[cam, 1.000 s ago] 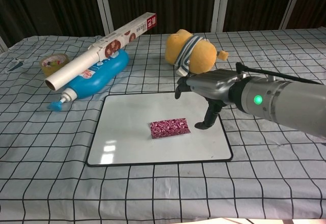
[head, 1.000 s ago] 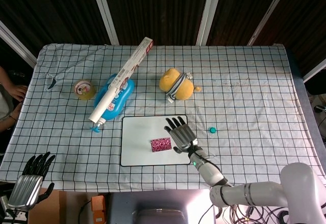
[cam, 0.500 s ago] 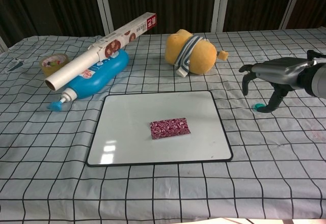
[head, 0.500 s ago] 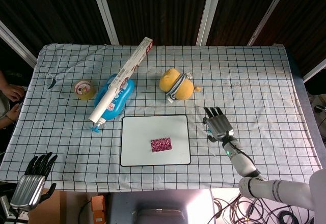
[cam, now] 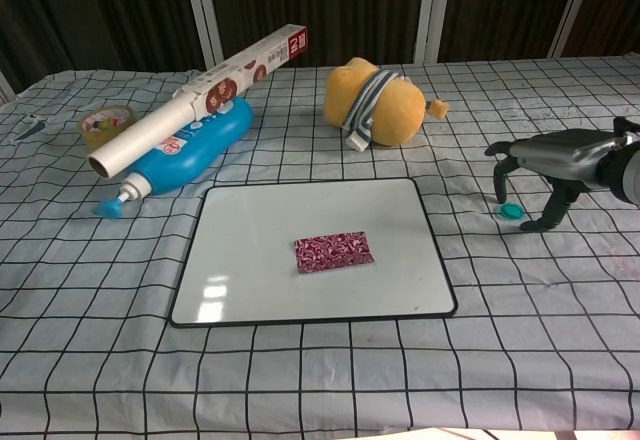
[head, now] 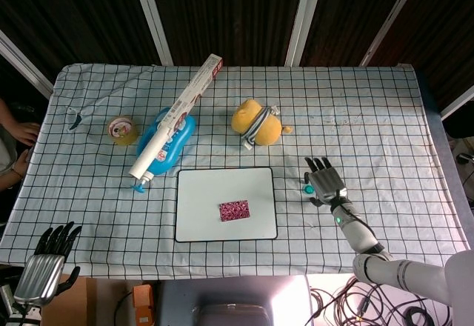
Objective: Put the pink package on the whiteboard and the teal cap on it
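The pink package (head: pixel 234 210) lies flat on the whiteboard (head: pixel 200 193), a little below its middle, and nothing touches it. The whiteboard rests on the checkered cloth of the surface (head: pixel 385 118). The teal cap (cam: pixel 511 211) is on the cloth to the right of the whiteboard, apart from its edge. The right hand (head: pixel 326 184) is over the cap with the fingers apart and bent downward around it; in the chest view the fingertips (cam: pixel 497 196) stand on both sides of the cap, but I cannot tell if they touch it, and the cap is on the cloth, not lifted. The left hand (head: pixel 46 261) is at the lower left corner, off the surface, with the fingers spread and nothing in it. Behind the whiteboard there is a yellow plush toy (head: pixel 256 124), and to the left a blue bottle (head: pixel 169 142) with a long box (head: pixel 178 112) lying across it, and a roll of tape (head: pixel 122 130) near them.
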You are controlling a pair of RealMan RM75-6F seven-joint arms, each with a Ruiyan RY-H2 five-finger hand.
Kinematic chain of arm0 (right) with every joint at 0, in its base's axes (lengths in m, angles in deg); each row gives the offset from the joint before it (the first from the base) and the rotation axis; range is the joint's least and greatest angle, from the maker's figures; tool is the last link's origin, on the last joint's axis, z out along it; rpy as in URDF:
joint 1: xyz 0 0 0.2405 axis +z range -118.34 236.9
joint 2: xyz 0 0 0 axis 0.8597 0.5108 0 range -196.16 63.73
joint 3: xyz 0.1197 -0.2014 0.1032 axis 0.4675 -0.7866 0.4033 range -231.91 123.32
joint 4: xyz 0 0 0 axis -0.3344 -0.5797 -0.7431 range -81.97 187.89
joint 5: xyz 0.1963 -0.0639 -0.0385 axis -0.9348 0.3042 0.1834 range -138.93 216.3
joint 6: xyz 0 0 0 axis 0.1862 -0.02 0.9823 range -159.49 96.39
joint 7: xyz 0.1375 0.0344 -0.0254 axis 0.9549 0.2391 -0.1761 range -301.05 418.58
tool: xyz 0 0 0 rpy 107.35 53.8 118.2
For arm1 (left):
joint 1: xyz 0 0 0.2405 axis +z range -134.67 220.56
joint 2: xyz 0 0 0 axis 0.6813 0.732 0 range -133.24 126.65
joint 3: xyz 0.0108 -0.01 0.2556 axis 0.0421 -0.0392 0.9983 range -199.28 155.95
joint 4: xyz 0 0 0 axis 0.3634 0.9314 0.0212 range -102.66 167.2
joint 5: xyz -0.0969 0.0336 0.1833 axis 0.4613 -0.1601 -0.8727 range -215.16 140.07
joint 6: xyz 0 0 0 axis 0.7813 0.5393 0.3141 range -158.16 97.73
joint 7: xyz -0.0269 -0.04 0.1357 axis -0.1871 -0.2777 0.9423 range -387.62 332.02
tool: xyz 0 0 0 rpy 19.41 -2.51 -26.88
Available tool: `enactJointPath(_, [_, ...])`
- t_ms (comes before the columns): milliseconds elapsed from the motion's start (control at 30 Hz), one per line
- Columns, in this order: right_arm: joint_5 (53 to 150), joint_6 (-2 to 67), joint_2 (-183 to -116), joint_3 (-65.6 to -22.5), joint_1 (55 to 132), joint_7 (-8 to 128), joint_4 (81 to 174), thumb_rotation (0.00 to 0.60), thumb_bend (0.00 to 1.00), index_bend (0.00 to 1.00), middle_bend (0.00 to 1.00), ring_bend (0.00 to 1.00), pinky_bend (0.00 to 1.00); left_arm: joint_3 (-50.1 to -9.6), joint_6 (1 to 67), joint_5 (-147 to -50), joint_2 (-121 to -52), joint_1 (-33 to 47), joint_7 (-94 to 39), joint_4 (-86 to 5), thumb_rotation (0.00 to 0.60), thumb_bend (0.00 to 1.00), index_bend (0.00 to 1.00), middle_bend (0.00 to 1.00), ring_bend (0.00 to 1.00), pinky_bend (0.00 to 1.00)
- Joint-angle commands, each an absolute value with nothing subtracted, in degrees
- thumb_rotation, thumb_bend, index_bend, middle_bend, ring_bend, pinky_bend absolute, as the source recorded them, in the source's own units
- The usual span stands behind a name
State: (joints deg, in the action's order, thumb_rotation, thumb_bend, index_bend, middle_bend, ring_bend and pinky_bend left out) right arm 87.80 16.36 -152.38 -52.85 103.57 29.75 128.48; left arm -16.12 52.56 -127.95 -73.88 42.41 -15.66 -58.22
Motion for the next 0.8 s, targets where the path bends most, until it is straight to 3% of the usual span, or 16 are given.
enactJointPath(33, [87.79,16.28,-152.55,-52.73,103.44,29.69,128.2,0.6,0.22,0.43,0.0,0.0,0.0,-16.12,52.47,-127.96,-73.88,42.37,-15.85,-58.06,0.6,0.36,0.0,0.0,0.0,0.0])
enactJointPath(467, [87.1,16.14,-153.14,-51.9,103.14,28.91,127.46,0.6,0.22,0.52,0.0,0.0,0.0,-16.16,52.25,-127.76,-73.88,42.36,-16.31,-57.73,0.6,0.36,0.0,0.0,0.0,0.0])
enactJointPath(800, [89.78,17.46,-151.07,-49.3,102.96,32.07,131.92,0.6,0.22,0.52,0.0,0.0,0.0,-16.28,52.03,-127.89,-73.86,42.12,-16.88,-57.76,0.6,0.36,0.0,0.0,0.0,0.0])
